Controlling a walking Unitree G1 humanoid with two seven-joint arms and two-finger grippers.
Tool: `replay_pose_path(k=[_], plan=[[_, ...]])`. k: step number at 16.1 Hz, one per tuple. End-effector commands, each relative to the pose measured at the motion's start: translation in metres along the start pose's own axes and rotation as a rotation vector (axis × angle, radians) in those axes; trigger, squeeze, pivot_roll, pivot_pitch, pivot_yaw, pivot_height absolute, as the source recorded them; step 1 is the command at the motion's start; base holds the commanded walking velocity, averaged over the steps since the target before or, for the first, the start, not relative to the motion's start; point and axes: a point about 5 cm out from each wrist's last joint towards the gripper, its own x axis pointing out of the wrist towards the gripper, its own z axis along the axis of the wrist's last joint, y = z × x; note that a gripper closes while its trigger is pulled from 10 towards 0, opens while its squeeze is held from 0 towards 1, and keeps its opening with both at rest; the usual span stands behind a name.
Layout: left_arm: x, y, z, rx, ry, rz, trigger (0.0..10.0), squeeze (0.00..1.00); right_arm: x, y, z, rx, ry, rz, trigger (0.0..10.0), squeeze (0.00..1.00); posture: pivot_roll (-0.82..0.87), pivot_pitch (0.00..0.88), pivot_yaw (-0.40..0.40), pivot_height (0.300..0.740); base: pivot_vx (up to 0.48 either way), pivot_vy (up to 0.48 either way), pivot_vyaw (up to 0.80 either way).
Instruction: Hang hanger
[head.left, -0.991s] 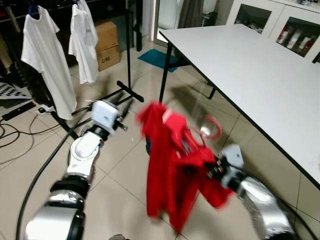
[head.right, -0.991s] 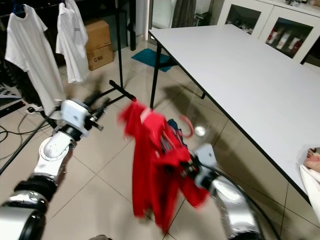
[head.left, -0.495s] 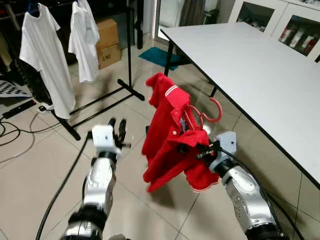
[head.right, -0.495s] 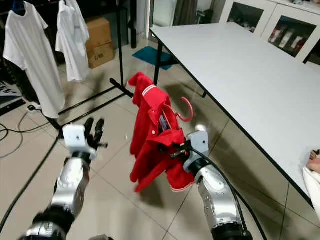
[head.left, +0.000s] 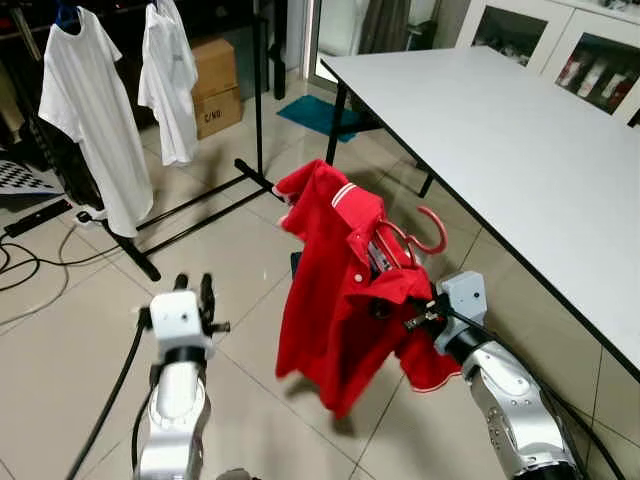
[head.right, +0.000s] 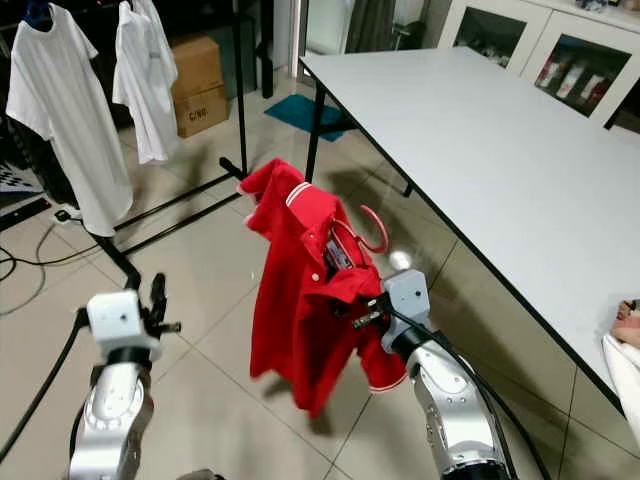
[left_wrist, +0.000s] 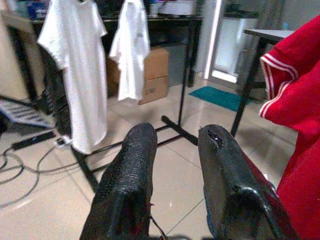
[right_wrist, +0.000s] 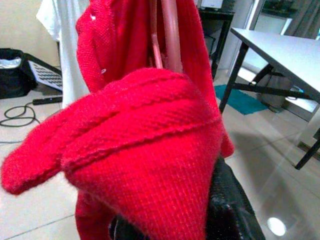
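The right end effector (head.left: 415, 318) is clamped on the shoulder of a red polo shirt (head.left: 335, 300) that hangs on a red hanger (head.left: 405, 238); in the right wrist view its black fingers (right_wrist: 227, 200) are mostly buried under the red knit, with the hanger's thin rods (right_wrist: 167, 35) rising just past them. The shirt droops below and to the left of this end effector, its white-striped collar (head.left: 343, 192) lifted up and away, and the hanger's hook (head.left: 432, 232) curls out just above the wrist, free of any rail. Close on the right of this end effector stands the white desk (head.left: 520, 140), its black leg (head.left: 331, 140) further ahead.

The left end effector (head.left: 193, 296) is held low over the tiled floor (head.left: 70, 340), well apart from the shirt, its two black fingers (left_wrist: 131, 175) slightly parted and holding nothing. Ahead of it, some way off, is a black clothes rack (head.left: 257, 90) with two white T-shirts (head.left: 95, 110) hanging from it, and a cardboard box (head.left: 213, 85) sits behind the rack's base. A teal mat (head.left: 318, 115) lies on the floor beyond the desk leg, and black cables (head.left: 30, 265) trail across the tiles to the left.
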Motion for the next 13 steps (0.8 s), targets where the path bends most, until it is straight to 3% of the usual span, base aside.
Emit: replay_pose_path(k=[1,5,9,11,13], plan=[[-0.003,-0.001,0.003,0.002,-0.002,0.019,10.0,0.0,0.001,-0.001,0.012,-0.023,-0.051,0.002,10.0,0.0,0.18,0.069,-0.094,0.74,0.0,0.0,0.0],[-0.015,-0.002,0.012,0.026,-0.036,0.056,10.0,0.0,0.004,0.006,0.009,-0.021,-0.029,0.103,10.0,0.0,0.22,0.089,-0.116,0.74,0.48,0.0,0.0],[-0.016,-0.001,0.016,0.035,-0.034,0.059,10.0,0.0,0.005,0.005,0.008,-0.025,-0.017,0.094,10.0,0.0,0.23,0.095,-0.111,0.74,0.48,0.0,0.0],[-0.012,-0.002,0.022,0.033,-0.052,0.052,10.0,0.0,0.008,0.014,0.008,-0.057,-0.018,0.122,10.0,0.0,0.23,0.088,-0.107,0.74,0.48,0.0,0.78],[-0.011,-0.003,0.02,0.026,-0.04,0.054,10.0,0.0,0.011,0.013,0.009,-0.032,-0.02,0.107,10.0,0.0,0.22,0.088,-0.106,0.74,0.48,0.0,0.77]])
